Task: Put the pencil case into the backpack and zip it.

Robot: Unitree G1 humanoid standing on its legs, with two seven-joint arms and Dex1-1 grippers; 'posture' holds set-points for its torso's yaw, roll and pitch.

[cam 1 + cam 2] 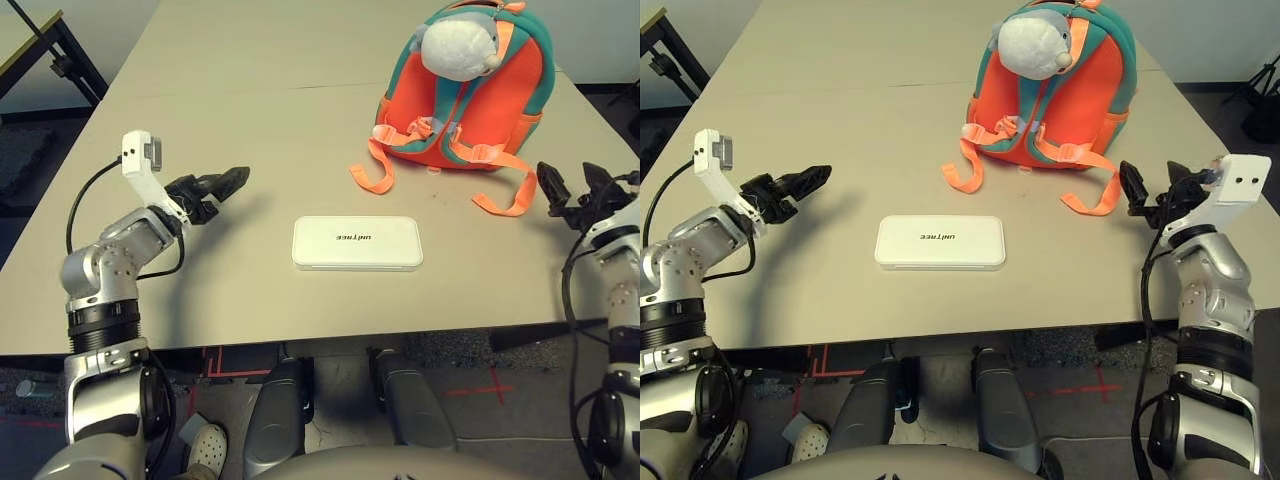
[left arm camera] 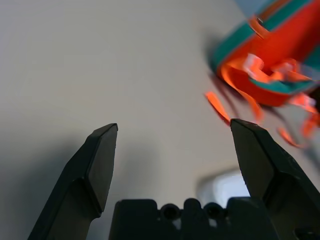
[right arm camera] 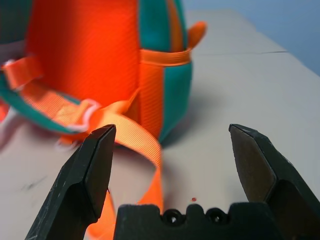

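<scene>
The white pencil case (image 1: pixel 357 243) lies flat near the table's front edge, between my two arms. Behind it to the right rests the orange and teal backpack (image 1: pixel 500 90), straps facing me and spread on the table, with a grey-white plush toy (image 1: pixel 455 47) at its top. My left gripper (image 1: pixel 225 185) hovers open to the left of the case, holding nothing. Right of the backpack's strap end, my right gripper (image 1: pixel 570 185) is open and empty; its wrist view shows the backpack's side (image 3: pixel 165 85) just ahead.
The beige table (image 1: pixel 250 90) stretches back with a seam across it. A dark table frame (image 1: pixel 60 60) stands off the far left corner. Below the front edge the floor carries red tape marks (image 1: pixel 480 385).
</scene>
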